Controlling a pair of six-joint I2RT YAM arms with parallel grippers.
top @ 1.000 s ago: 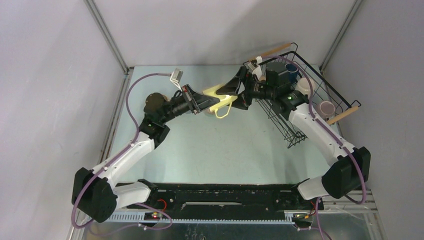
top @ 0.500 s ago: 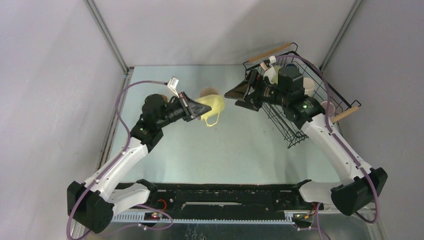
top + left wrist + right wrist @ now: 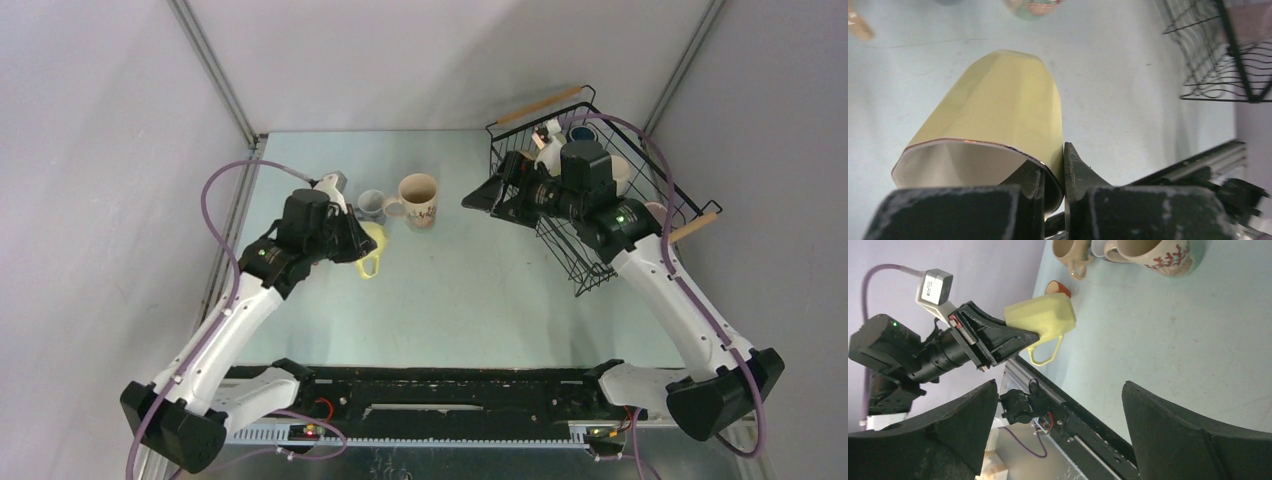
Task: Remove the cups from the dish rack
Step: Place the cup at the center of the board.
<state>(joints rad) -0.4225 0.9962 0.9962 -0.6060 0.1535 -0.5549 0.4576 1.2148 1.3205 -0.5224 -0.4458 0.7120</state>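
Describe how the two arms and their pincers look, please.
The left arm and right arm have white shells, black joints and a loose mauve cable each. The left pincer and right pincer have black wedge-shaped fingers; a white box sits by the left one.

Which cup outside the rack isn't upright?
The pale yellow mug, tilted over with its rim pinched in the left gripper. The floral mug and the small cup beside it stand upright.
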